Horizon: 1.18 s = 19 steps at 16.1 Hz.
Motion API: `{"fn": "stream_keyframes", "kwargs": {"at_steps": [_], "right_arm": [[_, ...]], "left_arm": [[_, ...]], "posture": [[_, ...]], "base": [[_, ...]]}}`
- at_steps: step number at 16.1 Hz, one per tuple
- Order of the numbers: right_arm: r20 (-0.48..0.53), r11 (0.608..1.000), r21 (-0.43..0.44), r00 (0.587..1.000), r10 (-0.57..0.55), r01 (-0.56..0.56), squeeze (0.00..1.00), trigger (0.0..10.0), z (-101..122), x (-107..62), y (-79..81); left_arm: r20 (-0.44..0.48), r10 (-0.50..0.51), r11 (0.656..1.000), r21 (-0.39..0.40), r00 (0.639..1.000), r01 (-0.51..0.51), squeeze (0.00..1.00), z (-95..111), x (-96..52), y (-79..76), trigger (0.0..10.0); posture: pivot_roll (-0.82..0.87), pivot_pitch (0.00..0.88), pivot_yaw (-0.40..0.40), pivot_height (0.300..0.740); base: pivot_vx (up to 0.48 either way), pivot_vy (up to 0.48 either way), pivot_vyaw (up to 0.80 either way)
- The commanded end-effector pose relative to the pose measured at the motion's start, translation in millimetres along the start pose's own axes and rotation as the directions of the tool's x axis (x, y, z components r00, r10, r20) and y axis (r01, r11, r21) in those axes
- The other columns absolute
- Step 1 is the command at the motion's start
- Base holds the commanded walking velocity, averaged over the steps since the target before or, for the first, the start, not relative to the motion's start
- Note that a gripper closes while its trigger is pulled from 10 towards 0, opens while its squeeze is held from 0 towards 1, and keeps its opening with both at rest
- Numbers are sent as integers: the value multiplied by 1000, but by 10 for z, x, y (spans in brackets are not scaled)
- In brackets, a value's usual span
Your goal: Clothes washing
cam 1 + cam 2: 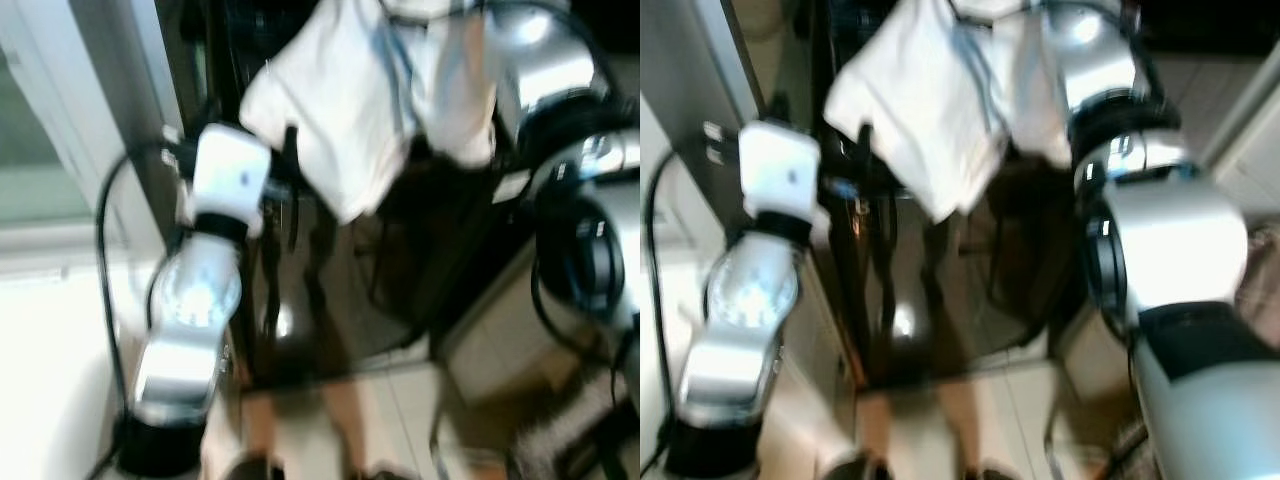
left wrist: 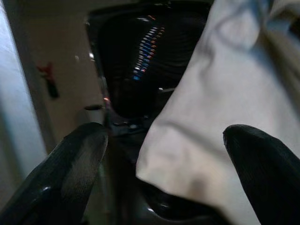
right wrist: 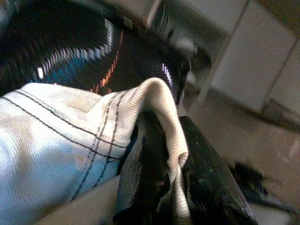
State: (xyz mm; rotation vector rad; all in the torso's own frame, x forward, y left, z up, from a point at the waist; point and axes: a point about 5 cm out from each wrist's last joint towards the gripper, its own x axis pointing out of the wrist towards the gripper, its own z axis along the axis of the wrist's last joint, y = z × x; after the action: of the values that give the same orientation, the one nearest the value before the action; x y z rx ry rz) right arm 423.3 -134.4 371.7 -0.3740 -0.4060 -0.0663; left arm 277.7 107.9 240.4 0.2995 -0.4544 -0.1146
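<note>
**Desk:** What leads the frame?

**Photographer:** A dark, glossy washing machine (image 1: 330, 300), its glass front reflecting the floor. In front of it hangs a white garment (image 1: 350, 110), held high near the top of the frame and draped down over the machine's upper part.

**Desk:** Who has hold of it?

**Photographer:** The right gripper (image 3: 171, 187), clamped shut on a stitched hem of the garment; the fold sits pinched between its two black fingers. The left gripper (image 2: 164, 164) stands just beside the cloth's lower edge with its fingers (image 2: 70, 164) spread wide, holding nothing, the drum's dark opening behind.

**Desk:** How should the loading go?

**Photographer:** My read: the cloth is being carried to the drum. Best to keep the right pinch firm, bring the hanging tail fully inside the opening before letting go, and use the left to gather the loose corner so nothing trails over the rim. The head views are blurred, so the door's position is unclear.
</note>
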Motion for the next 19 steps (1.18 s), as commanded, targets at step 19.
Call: {"fn": "stream_keyframes", "kwargs": {"at_steps": [19], "right_arm": [[264, 998, 26, 963, 50, -58, 0, 10000, 482, 23, 25]], "left_arm": [[-50, -69, 997, -27, 996, 67, 0, -114, -31, -49, 10000]], "posture": [[106, 0, -65, 740]], "base": [[208, -144, 0]]}}
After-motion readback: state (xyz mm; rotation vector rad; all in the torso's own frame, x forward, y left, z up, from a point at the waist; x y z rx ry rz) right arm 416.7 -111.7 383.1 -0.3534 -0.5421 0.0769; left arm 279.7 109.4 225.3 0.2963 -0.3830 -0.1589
